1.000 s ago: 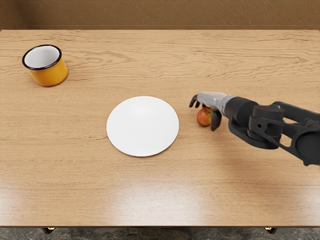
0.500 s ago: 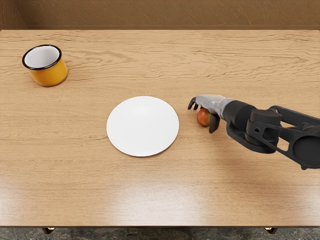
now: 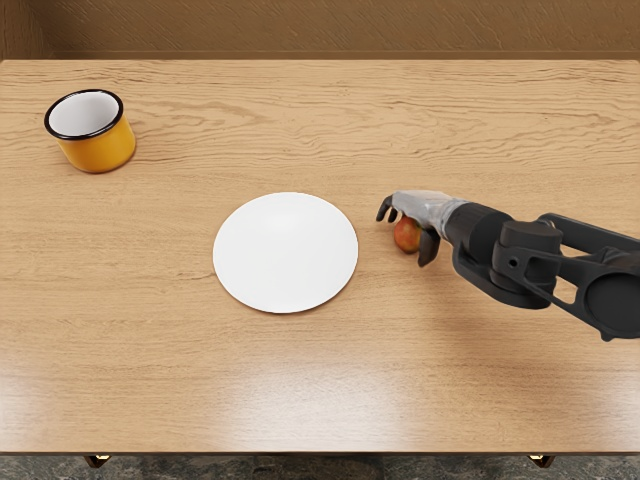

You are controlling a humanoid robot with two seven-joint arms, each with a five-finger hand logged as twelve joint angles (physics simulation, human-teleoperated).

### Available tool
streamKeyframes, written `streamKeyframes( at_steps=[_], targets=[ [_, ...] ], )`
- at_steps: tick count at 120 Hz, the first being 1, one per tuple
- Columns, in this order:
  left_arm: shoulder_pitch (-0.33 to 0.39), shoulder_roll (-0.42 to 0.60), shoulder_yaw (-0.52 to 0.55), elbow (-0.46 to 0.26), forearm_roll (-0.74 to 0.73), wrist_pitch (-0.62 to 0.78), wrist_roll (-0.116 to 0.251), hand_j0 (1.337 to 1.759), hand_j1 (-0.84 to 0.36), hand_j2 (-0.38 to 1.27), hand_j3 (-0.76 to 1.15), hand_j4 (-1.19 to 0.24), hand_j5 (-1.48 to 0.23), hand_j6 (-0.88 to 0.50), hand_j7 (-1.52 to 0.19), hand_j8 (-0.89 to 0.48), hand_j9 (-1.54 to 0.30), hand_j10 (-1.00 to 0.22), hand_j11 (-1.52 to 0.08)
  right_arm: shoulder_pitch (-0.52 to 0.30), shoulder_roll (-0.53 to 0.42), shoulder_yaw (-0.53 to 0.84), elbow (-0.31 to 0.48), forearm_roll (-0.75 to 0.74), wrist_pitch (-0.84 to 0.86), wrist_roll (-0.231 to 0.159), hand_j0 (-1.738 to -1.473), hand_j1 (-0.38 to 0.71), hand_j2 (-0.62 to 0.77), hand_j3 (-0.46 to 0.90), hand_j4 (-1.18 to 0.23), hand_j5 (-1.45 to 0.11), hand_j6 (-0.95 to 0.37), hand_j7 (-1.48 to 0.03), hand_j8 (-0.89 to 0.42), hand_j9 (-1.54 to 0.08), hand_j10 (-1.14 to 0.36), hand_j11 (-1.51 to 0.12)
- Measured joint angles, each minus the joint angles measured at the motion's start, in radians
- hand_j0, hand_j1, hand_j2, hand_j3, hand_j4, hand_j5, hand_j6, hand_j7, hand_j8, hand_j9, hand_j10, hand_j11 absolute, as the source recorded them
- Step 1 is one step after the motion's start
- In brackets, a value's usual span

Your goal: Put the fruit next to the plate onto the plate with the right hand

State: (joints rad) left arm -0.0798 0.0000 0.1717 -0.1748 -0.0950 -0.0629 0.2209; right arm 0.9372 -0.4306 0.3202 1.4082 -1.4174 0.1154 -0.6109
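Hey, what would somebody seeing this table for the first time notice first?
The dark right arm comes in from the right, its hand over a small red apple just right of the bare white plate in the middle. A yellow mug stands alone at the far left.

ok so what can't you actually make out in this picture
- Fruit, head view: the right hand covers its top and right side, so its kind is unclear.
- Grip, head view: whether the hand touches or holds the fruit cannot be told; the hand hides the contact.
- Right arm, head view: cut off by the picture's right edge.
- Left arm: not in view at all.
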Motion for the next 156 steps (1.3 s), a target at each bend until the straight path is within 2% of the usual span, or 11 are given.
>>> streamKeyframes(
  at_steps=[15,23,51,73,89,115,156],
  targets=[
    [0.0,0.0,0.0,0.0,0.0,0.0,0.0,1.658,0.35,0.0,0.0,0.0,0.0,0.0,0.0,0.0,0.0,0.0,0.0,-0.003,-0.001,-0.001,0.0,0.0,-0.004,0.0,-1.658,0.13,-0.08,0.0,-0.41,-0.53,-0.41,-0.52,-0.41,-0.53,-0.41,-0.53],
    [0.0,0.0,0.0,0.0,0.0,0.0,0.0,1.658,0.35,0.0,0.0,0.0,0.0,0.0,0.0,0.0,0.0,0.0,0.0,-0.009,-0.002,-0.001,-0.001,-0.002,-0.006,0.0,-1.658,0.15,-0.08,0.0,-0.43,-0.54,-0.43,-0.55,-0.39,-0.55,-0.42,-0.55],
    [0.0,0.0,0.0,0.0,0.0,0.0,0.0,1.658,0.35,0.0,0.0,0.0,0.0,0.0,0.0,0.0,0.0,0.0,0.0,-0.019,-0.003,0.002,-0.012,-0.002,-0.008,0.0,-1.657,0.22,-0.09,0.0,-0.5,-0.61,-0.44,-0.63,-0.46,-0.62,-0.49,-0.62],
    [0.0,0.0,0.0,0.0,0.0,0.0,0.0,1.658,0.35,0.0,0.0,0.0,0.0,0.0,0.0,0.0,0.0,0.0,0.0,-0.02,-0.003,0.007,-0.013,-0.001,-0.006,0.0,-1.654,0.25,0.09,0.0,-0.6,-0.76,-0.46,-0.77,-0.45,-0.77,-0.6,-0.77],
    [0.0,0.0,0.0,0.0,0.0,0.0,0.0,1.658,0.35,0.0,0.0,0.0,0.0,0.0,0.0,0.0,0.0,0.0,0.0,-0.02,-0.004,0.009,-0.014,0.004,-0.005,0.0,-1.653,0.29,0.14,0.0,-0.66,-0.88,-0.39,-0.87,-0.37,-0.88,-0.61,-0.88],
    [0.0,0.0,0.0,0.0,0.0,0.0,0.0,1.658,0.35,0.0,0.0,0.0,0.0,0.0,0.0,0.0,0.0,0.0,0.0,-0.019,-0.004,0.012,-0.014,0.008,-0.003,-0.001,-1.65,0.31,0.15,0.0,-0.59,-0.99,-0.33,-0.95,-0.3,-0.99,-0.54,-0.98],
    [0.0,0.0,0.0,0.0,0.0,0.0,0.0,1.658,0.35,0.0,0.0,0.0,0.0,0.0,0.0,0.0,0.0,0.0,0.0,-0.004,0.012,0.053,-0.007,0.012,-0.001,-0.001,-1.649,0.33,0.16,0.0,-0.55,-1.04,-0.3,-0.98,-0.26,-1.03,-0.51,-1.01]
  ],
)
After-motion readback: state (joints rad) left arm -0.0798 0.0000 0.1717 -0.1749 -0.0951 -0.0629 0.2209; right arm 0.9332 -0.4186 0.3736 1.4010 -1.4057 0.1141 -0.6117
